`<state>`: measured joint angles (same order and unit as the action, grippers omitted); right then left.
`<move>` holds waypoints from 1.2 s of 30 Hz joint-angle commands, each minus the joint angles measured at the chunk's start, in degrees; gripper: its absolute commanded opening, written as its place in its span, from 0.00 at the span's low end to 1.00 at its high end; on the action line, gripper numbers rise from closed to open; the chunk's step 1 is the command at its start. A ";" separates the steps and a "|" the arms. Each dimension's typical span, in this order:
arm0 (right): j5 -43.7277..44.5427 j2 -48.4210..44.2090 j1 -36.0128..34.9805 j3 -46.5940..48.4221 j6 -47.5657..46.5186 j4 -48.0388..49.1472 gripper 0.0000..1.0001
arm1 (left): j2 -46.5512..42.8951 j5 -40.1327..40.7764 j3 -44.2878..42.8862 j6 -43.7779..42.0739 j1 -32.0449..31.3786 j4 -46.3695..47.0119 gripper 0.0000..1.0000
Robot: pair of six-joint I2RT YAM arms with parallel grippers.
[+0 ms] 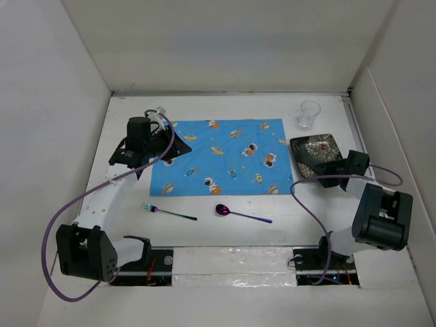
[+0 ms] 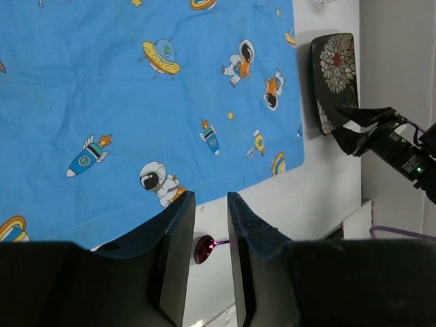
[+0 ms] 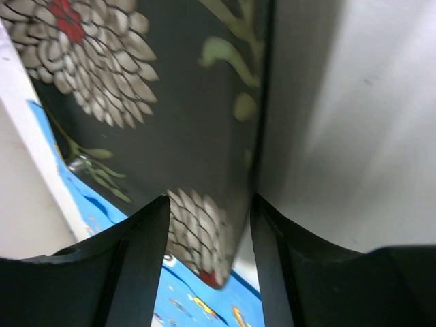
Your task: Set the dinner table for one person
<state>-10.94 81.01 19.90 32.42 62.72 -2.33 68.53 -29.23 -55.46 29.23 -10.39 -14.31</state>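
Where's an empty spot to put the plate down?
The blue mat is bare in its middle, between the left gripper and the plate. The dinner table strip behind it, left of the glass, is bare too. Crowded: in front, where fork and spoon lie.

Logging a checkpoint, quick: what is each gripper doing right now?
Left gripper: open, empty, above the mat.
Right gripper: closing on the plate corner.

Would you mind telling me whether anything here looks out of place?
No spills or damage. The plate sits off the mat, right of it; the fork and spoon lie slanted on the table.
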 commanded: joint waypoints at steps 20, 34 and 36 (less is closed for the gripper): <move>9.44 -20.96 0.58 5.79 -8.29 -15.49 0.00 | -1.12 1.82 -1.32 0.29 0.11 1.64 0.25; -10.93 -17.23 -30.61 29.09 -26.41 -22.91 0.00 | 3.88 5.05 -17.73 -5.58 0.11 -3.97 0.39; -16.90 -10.11 -34.12 31.20 -27.74 -17.57 0.00 | 5.12 6.90 -19.85 -7.34 0.11 -5.72 0.42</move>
<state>-15.25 65.21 -10.15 59.18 39.92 -30.06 72.53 -24.99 -71.64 25.89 -10.39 -17.02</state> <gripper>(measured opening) 0.101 0.408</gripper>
